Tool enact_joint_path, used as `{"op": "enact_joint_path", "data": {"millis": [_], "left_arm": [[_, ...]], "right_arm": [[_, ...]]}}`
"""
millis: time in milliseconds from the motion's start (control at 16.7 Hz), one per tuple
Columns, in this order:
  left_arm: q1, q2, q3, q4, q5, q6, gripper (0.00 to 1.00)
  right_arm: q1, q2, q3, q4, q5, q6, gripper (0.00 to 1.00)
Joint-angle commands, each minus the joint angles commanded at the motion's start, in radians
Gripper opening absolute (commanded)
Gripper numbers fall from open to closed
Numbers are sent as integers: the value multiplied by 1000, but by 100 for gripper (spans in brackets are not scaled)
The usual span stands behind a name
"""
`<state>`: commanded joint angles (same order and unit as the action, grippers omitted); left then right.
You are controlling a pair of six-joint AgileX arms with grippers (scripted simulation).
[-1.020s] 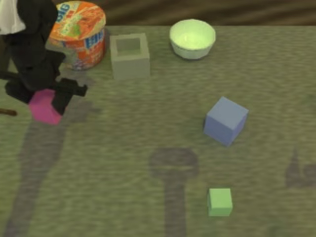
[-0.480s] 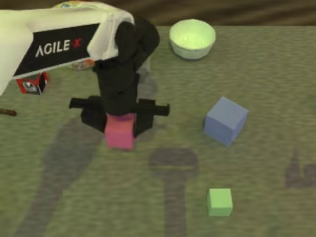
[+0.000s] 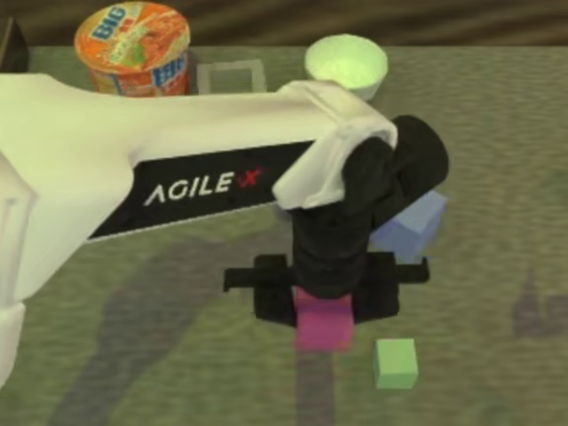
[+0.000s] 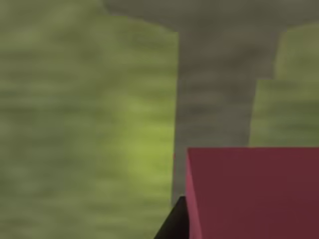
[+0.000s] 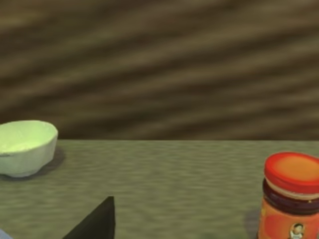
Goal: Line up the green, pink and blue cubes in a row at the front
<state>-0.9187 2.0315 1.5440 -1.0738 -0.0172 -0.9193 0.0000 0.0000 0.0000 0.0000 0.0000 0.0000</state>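
Carrying pink cube (image 3: 323,323) clamped in left gripper (image 3: 325,297) at lower centre, just left of green cube (image 3: 396,363); blue cube (image 3: 415,227) right of centre, unplaced; row unfinished; right gripper unseen.

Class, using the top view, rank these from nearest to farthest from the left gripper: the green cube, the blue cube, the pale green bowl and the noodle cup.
Measured from the left gripper, which holds the pink cube:
1. Green cube, just to its right, toward the front.
2. Blue cube, behind and to the right, partly under the arm.
3. Pale green bowl, at the back.
4. Noodle cup, back left corner.
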Motion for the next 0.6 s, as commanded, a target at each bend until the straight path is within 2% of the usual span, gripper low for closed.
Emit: {"op": "enact_joint_path", "data": {"millis": [120,420,600], "left_arm": [[-25,-7,-4,1,-1,-26,0],[-22,-2,-3,4,-1,-23,0],[-24,22,-48,72,1,-19,0]], "right_arm": [[0,0,0,0,0,0,100],[0,0,0,0,0,0,100],[0,0,0,0,0,0,100]]}}
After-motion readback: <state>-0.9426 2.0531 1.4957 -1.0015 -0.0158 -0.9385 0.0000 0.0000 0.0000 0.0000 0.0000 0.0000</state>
